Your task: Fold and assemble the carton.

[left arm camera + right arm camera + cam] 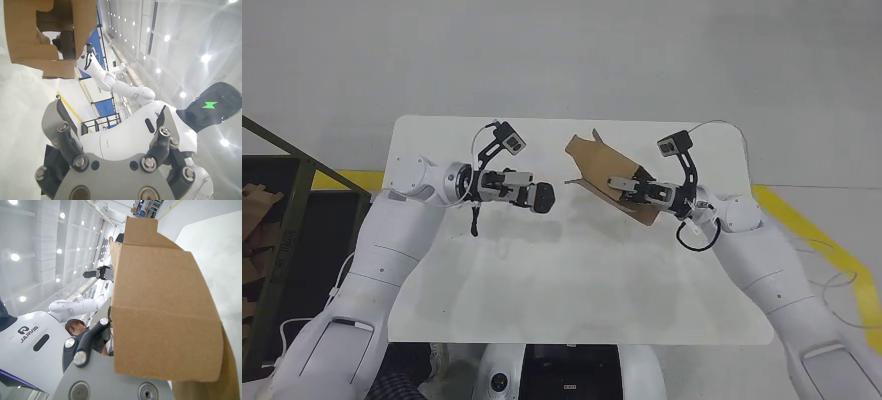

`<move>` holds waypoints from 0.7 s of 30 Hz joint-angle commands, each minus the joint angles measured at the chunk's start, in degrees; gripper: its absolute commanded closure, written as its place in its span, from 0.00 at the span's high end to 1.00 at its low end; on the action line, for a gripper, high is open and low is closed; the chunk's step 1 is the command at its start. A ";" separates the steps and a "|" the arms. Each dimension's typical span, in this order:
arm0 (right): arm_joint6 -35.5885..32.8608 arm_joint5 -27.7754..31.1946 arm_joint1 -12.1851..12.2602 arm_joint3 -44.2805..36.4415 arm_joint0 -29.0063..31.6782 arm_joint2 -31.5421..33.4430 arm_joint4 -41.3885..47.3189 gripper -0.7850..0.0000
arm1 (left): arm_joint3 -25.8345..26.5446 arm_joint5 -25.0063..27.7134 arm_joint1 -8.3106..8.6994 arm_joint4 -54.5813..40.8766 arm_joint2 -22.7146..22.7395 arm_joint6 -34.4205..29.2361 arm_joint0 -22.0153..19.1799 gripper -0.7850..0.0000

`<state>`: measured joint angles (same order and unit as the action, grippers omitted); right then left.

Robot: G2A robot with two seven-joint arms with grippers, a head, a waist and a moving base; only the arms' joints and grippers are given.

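Note:
The brown carton (604, 168) is part-opened and raised over the far middle of the white table, tilted, with a flap pointing away. My right gripper (628, 187) is shut on its wall; in the right wrist view the carton (162, 306) covers the jaws and one dark finger (90, 332) shows beside it. My left gripper (545, 196) hovers just left of the carton, apart from it, open and holding nothing. In the left wrist view the left gripper (111, 108) points toward the carton (20, 41), whose open end shows the right gripper (66, 45) inside.
The white table (542, 290) has bare room in front of both arms. A dark rack with cardboard pieces (257, 215) stands off the table's left side. Yellow floor tape (807, 225) runs past the right edge.

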<state>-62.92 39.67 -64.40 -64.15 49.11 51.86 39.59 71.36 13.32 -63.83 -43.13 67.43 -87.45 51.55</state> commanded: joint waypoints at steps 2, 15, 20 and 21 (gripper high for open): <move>0.96 -0.01 -0.41 -0.39 0.00 -0.66 -1.57 0.00 | 0.11 0.10 -0.09 0.10 -0.26 0.51 -0.41 1.00; -1.26 -0.29 -1.08 -2.66 1.02 -0.73 -2.17 0.00 | -1.42 1.37 -0.39 1.60 -1.14 3.38 -1.57 1.00; -2.34 -0.65 -1.28 -3.69 1.40 -0.92 -2.47 0.00 | -1.25 1.37 -0.45 1.58 -1.35 3.38 -1.76 1.00; -2.50 -0.81 -1.33 -3.91 1.46 -1.02 -2.60 0.00 | -1.18 1.35 -0.47 1.62 -1.44 3.36 -1.80 1.00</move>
<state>-65.32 38.98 -65.70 -67.91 50.53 50.91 37.09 70.11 14.70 -64.28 -41.57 66.07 -84.06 49.78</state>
